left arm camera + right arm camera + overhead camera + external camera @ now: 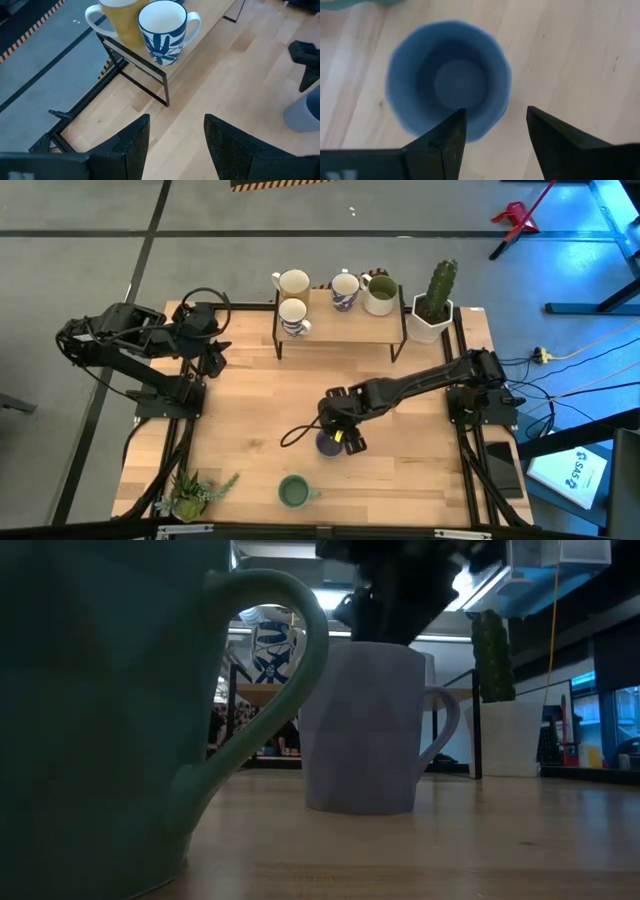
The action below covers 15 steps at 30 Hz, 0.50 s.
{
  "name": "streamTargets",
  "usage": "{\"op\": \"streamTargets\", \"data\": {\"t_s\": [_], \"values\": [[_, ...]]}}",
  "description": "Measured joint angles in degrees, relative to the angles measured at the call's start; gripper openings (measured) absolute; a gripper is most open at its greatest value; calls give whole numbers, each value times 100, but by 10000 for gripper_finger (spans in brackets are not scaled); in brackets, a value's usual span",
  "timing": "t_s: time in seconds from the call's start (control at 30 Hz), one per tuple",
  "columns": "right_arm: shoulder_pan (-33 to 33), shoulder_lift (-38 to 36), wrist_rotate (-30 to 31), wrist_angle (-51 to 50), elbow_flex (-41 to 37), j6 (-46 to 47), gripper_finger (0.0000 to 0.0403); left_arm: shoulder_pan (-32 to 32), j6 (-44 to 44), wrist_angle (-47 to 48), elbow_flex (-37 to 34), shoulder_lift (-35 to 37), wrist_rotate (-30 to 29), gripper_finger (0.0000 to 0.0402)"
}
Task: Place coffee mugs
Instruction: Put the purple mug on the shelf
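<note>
Two mugs are sitting loose on the table; the blue mug is standing upright directly beneath the right gripper, whose half-open fingers are just above its rim.

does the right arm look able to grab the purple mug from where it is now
Probably yes. The right gripper hangs directly over the purple mug with its jaws open, one finger above the rim. Nothing stands between them, and the green mug sits well apart.
</note>
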<state>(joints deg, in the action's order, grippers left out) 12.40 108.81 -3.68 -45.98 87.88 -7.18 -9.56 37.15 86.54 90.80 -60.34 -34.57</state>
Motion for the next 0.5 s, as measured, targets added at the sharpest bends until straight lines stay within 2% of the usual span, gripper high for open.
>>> {"op": "streamTargets", "data": {"t_s": [0.27, 0.37, 0.47, 0.5], "values": [[-2, 0, -93, 835, -769, 388, 161, 0, -7, 0, 0, 0, -2, 182], [-2, 0, -41, 861, -777, 556, 112, 0, -22, 0, 0, 0, -21, 182], [-12, 0, -37, 868, -777, 699, 32, 0, -25, 1, 0, 0, -26, 182], [-34, 0, -69, 851, -774, 698, 17, 0, -25, 1, 0, 0, -28, 182]]}}
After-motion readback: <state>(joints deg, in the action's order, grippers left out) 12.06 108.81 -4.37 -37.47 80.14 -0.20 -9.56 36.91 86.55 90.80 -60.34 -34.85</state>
